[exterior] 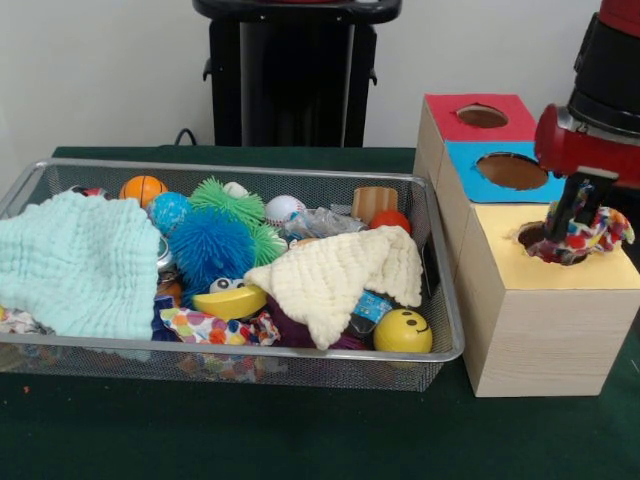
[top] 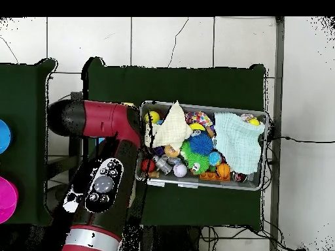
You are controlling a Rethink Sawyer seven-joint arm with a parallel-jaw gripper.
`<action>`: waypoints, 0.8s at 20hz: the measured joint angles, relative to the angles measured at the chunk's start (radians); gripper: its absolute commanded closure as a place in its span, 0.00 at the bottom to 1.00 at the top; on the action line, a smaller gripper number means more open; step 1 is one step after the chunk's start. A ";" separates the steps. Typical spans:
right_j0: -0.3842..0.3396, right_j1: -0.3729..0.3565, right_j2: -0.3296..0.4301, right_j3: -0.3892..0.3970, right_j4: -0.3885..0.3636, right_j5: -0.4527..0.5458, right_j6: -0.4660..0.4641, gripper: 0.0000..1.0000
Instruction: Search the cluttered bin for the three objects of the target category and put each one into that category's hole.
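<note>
The wire mesh bin (exterior: 250, 352) lies at the left, full of toys; it also shows in the overhead view (top: 203, 186). My gripper (exterior: 575, 225) is over the round hole (exterior: 528, 237) in the yellow top (exterior: 560, 278) of the wooden box. It is shut on a dotted fabric piece (exterior: 592, 238) that sits bunched in the hole's mouth. A second dotted piece (exterior: 205, 327) lies at the bin's near side (top: 199, 119). A third (exterior: 15, 320) peeks out under the mint cloth at the near left corner (top: 249, 119). In the overhead view my arm hides the gripper and most of the boxes.
A mint-green cloth (exterior: 75, 260) and a cream cloth (exterior: 330, 275) cover part of the bin. A blue spiky ball (exterior: 210, 245), an orange ball (exterior: 143, 188) and a yellow smiley ball (exterior: 402, 330) lie among them. The blue-topped hole (exterior: 512, 171) and red-topped hole (exterior: 482, 116) stand behind the yellow box.
</note>
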 measured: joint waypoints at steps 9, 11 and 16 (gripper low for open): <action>0.000 0.042 -0.083 -0.025 -0.069 -0.109 0.000 1.00; -0.001 0.050 -0.111 -0.033 -0.087 -0.111 0.000 1.00; -0.005 0.049 -0.156 -0.053 -0.122 -0.111 0.000 1.00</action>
